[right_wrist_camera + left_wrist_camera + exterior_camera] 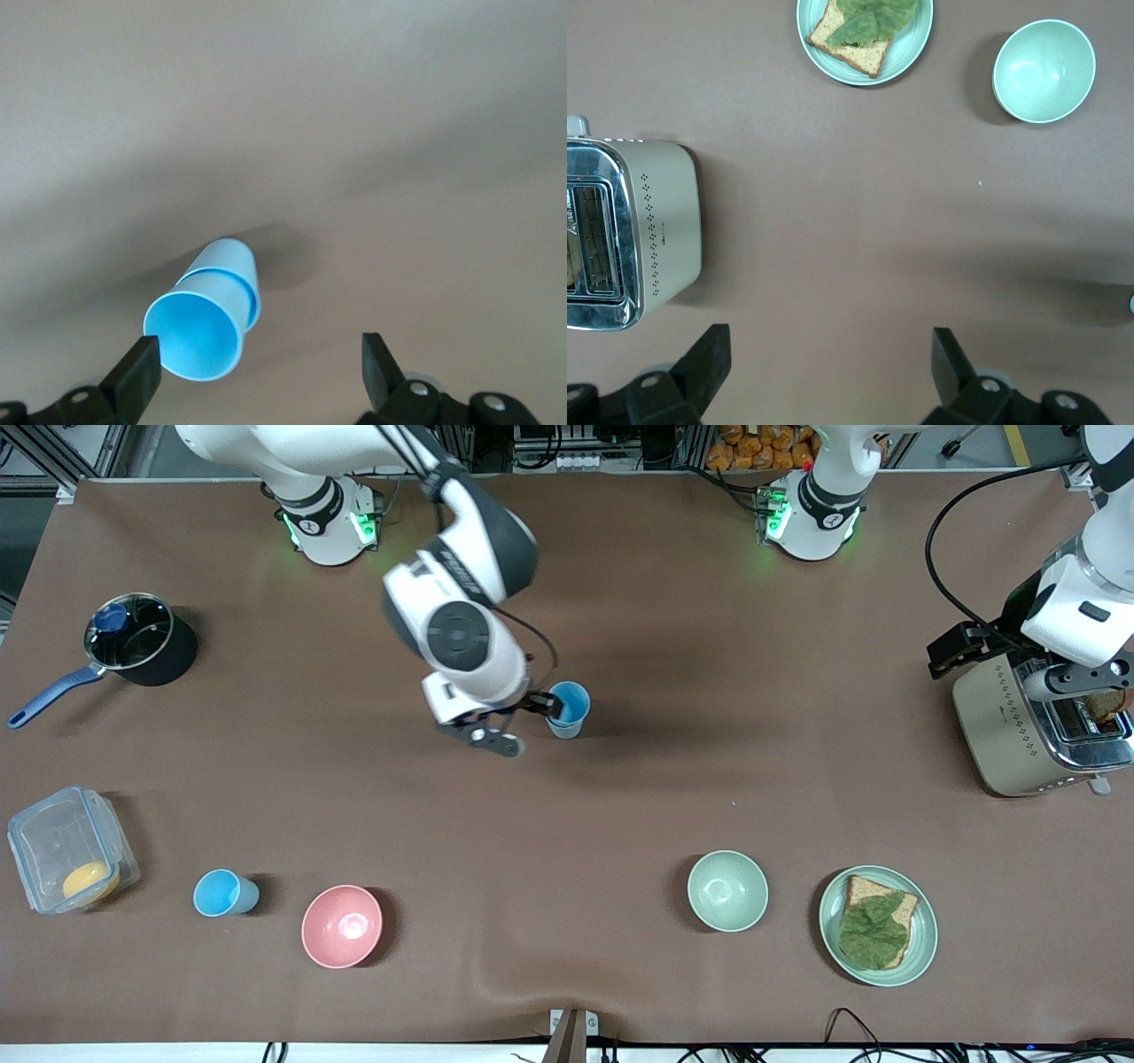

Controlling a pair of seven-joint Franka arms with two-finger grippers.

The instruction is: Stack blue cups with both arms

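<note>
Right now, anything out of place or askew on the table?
Nothing spilled or damaged. One light-blue plastic cup stands upright beside the pink bowl. The right gripper is open above the nested blue cups.

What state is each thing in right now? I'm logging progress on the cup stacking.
stacked blue cups: two nested, on the table.
lone blue cup: upright, unstacked, beside the pink bowl.
right gripper: open, above the stack's rim.
left gripper: open, above the table by the toaster.
pot: lid on.
plastic container: lid shut.
pink bowl: empty.
pale green bowl: empty.
toaster: slice in slot.
</note>
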